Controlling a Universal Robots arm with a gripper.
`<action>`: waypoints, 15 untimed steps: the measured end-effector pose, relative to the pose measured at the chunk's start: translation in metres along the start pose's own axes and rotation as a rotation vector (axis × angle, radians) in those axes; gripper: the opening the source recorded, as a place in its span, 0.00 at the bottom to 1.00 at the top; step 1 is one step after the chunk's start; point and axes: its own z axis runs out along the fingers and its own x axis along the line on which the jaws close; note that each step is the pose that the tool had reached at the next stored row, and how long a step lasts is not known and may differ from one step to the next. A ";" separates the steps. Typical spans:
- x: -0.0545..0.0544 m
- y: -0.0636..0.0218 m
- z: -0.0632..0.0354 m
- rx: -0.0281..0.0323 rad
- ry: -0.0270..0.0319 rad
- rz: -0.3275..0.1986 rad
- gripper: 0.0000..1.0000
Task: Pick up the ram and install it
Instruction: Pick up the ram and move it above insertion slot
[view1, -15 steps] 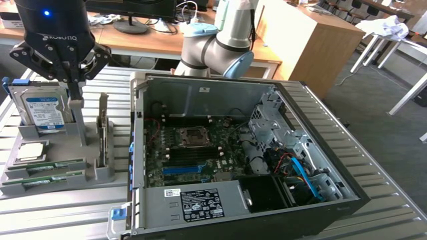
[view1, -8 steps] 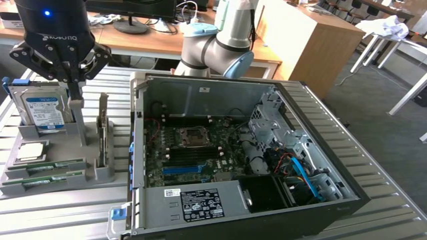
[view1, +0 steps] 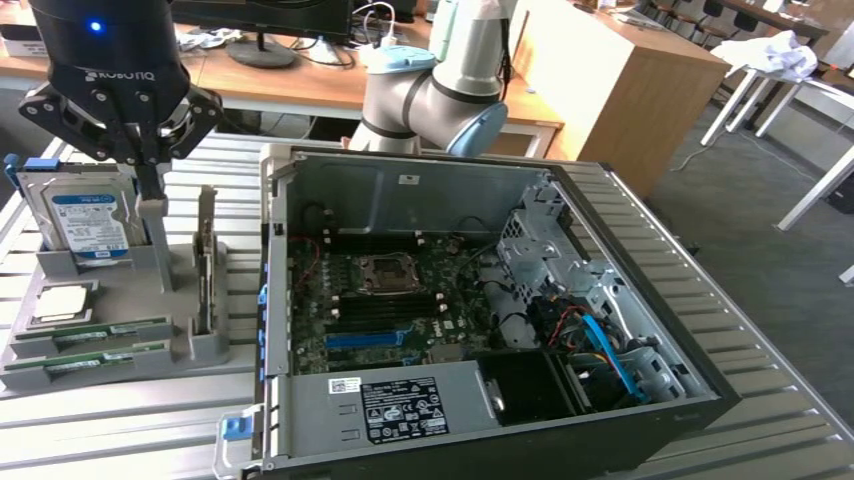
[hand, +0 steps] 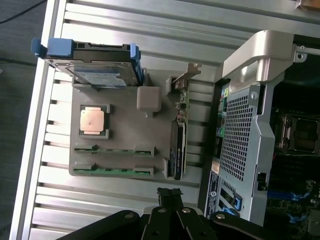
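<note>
Two ram sticks, thin green boards, lie on edge in slots at the front of a grey holder (view1: 187, 345): one ram (view1: 100, 333) behind the other ram (view1: 87, 362). The wrist view shows the same pair, ram (hand: 114, 148) and ram (hand: 112, 171), in the holder (hand: 130, 130). My gripper (view1: 150, 203) hangs above the holder's back part, beside the hard drive, well above the sticks. Its black fingers (hand: 169, 196) are pressed together with nothing between them.
The holder also carries a silver hard drive (view1: 87, 222) in a blue bracket, a processor chip (view1: 60, 302) and a tall upright card (view1: 206, 262). An open computer case (view1: 454, 300) with its motherboard (view1: 387, 300) stands right beside the holder on the slatted metal table (view1: 120, 420).
</note>
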 end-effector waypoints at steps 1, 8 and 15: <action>0.000 0.0000 0.0000 -0.0001 0.0001 -0.002 0.11; 0.000 0.0000 0.0000 -0.0005 0.0009 -0.021 0.11; 0.000 0.0000 0.0000 -0.0009 0.0015 -0.039 0.11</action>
